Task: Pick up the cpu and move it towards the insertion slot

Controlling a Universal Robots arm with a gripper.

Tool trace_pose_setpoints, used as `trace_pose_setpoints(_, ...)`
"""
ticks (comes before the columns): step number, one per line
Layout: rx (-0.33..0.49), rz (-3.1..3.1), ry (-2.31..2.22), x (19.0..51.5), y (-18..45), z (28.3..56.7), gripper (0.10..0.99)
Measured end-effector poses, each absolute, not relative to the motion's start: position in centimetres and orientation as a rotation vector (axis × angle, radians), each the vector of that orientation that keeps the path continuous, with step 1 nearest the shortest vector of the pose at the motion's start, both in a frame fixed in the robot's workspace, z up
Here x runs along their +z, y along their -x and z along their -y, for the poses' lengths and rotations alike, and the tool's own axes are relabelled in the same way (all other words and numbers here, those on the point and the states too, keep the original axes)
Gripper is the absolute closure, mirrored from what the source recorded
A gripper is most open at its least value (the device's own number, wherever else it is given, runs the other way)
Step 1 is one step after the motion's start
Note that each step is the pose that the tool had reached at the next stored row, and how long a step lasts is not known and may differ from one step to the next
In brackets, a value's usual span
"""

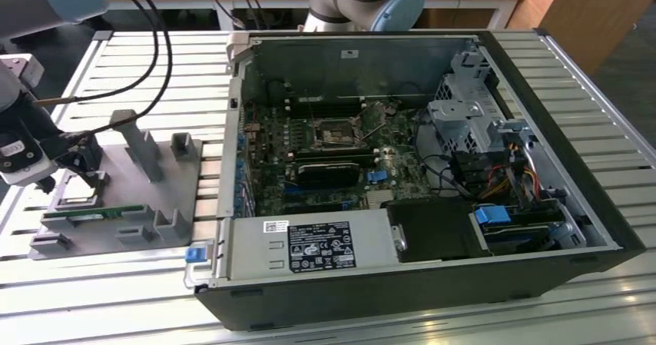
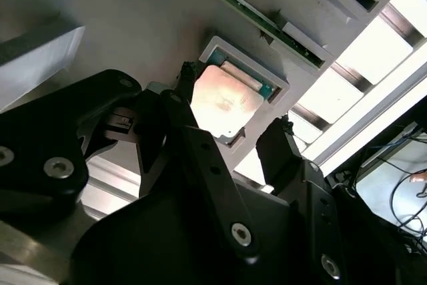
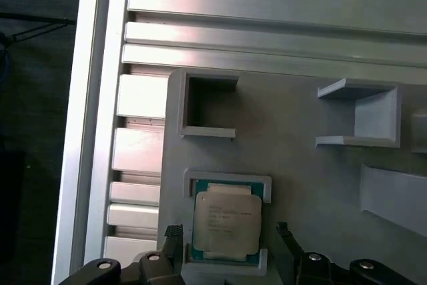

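Between the spread fingertips of the hand lies the cpu, flat in its pocket of the grey fixture; in both wrist views the fingers stand just beside its edges, seemingly apart from it; the insertion slot sits well away from the hand, inside the open case; closing off-centre could, I judge, catch the pocket wall, or tilt the thin chip until it slips.

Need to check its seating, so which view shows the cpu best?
The first wrist view: it looks straight down on the cpu, whole metal top and green rim lying in its grey holder. The second wrist view shows it slanted and glare-washed; at the exterior view's left it is a small pale square.
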State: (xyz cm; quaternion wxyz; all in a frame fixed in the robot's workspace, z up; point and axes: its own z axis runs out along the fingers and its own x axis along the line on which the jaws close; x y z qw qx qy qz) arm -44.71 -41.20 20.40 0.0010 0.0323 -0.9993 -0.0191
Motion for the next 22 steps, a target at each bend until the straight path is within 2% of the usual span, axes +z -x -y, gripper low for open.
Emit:
trace_pose_setpoints(8, -0.060, 3.140, -0.045, 19.8, 44.7, 41.0, 0.427)
trace_pose_setpoints(9, -0.060, 3.140, -0.042, 19.7, 44.7, 41.0, 0.365)
trace_pose_setpoints(22, -0.060, 3.140, -0.021, 18.6, 44.7, 40.7, 0.365)
